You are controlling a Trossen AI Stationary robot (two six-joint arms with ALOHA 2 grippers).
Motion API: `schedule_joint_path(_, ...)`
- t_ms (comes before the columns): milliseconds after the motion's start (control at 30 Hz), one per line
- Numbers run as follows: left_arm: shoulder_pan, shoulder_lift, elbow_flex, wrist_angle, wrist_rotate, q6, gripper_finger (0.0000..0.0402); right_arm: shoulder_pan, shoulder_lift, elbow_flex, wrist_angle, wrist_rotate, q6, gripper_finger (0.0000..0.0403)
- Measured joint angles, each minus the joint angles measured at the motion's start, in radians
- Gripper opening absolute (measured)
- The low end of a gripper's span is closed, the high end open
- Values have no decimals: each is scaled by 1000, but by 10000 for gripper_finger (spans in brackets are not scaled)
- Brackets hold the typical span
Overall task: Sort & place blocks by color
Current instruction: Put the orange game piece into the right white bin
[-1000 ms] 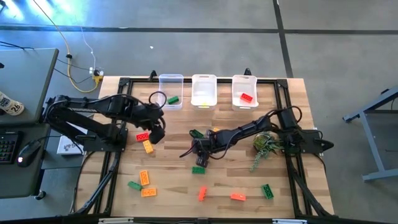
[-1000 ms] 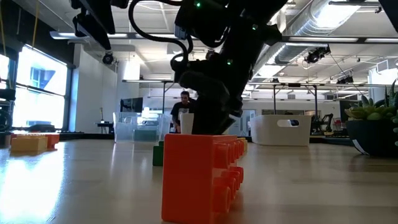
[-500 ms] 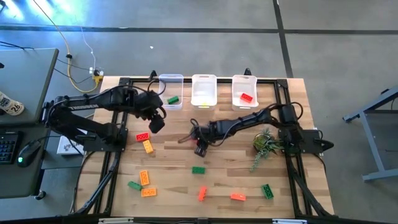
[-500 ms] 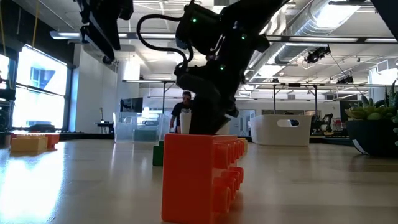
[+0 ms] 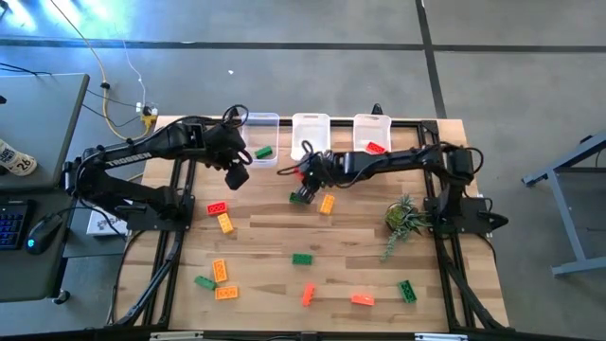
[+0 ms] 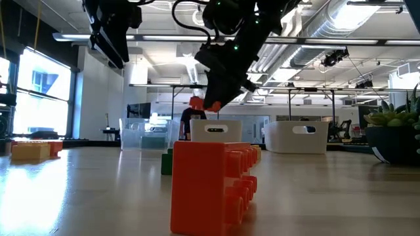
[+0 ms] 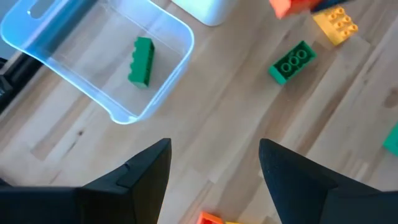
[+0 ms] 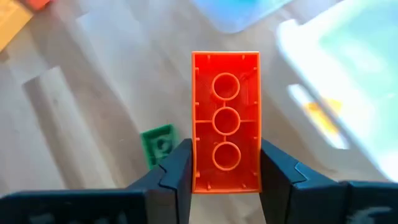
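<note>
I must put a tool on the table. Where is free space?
Free: bare wood between the green studded brick at centre and the small green artificial plant. Crowded: the front left corner, around the yellow-orange brick.

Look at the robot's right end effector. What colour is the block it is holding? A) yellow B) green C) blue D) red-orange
D: in the right wrist view the right end effector is shut on a red-orange block, its hollow underside facing the camera.
</note>
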Motion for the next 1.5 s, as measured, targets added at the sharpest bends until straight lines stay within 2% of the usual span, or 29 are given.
schedule_joint_path(433, 34, 0, 0, 0, 8, 14, 229, -182, -75, 0, -295, 178, 45, 111)
schedule_joint_path(667, 34, 5, 0, 0, 15, -98, 229, -305, -94, 0, -421, 201, 7, 111)
schedule_joint_path(1167, 34, 5, 0, 0, 16, -480, 229, -492, -94, 0, -568, 158, -339, 111)
schedule_joint_path(1433, 29, 10, 0, -16, 17, -671, 229, -578, -93, 0, -607, -52, -418, 115)
schedule_joint_path(1500, 18, 19, 0, -20, 16, -699, 229, -594, -93, 0, -619, -60, -437, 116)
